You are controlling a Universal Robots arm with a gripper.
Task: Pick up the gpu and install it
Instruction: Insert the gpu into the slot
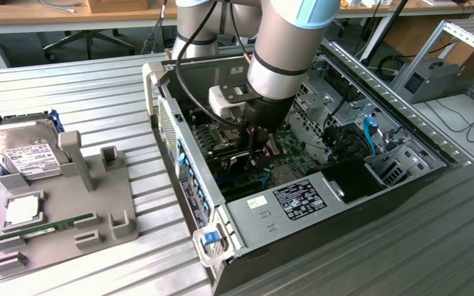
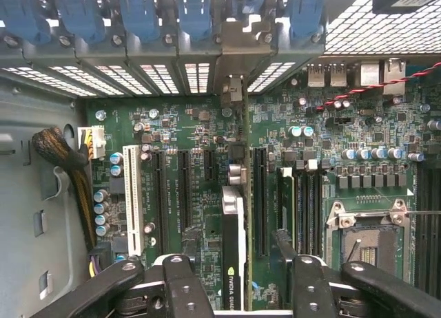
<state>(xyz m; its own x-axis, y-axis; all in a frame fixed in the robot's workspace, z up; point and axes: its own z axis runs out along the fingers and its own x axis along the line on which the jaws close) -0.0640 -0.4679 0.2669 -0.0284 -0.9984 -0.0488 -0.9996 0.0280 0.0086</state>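
The gpu (image 2: 233, 242) stands on edge over the green motherboard (image 2: 193, 125), a thin dark card with a logo on its top edge. Its metal bracket (image 2: 233, 91) reaches the case's rear slot openings. My gripper (image 2: 236, 263) straddles the card, with one black finger (image 2: 186, 283) on each side and a visible gap between each finger and the card, so it is open. In the exterior view my gripper (image 1: 258, 148) reaches straight down into the open computer case (image 1: 303, 203), over the motherboard.
Blue slot latches (image 2: 138, 15) line the case's rear wall. An empty CPU socket (image 2: 368, 239) and a cable bundle (image 2: 65, 160) flank the card. On the exterior view's left, a grey tray (image 1: 97, 203) holds a hard drive (image 1: 27, 151), a CPU (image 1: 23, 209) and a RAM stick (image 1: 44, 229).
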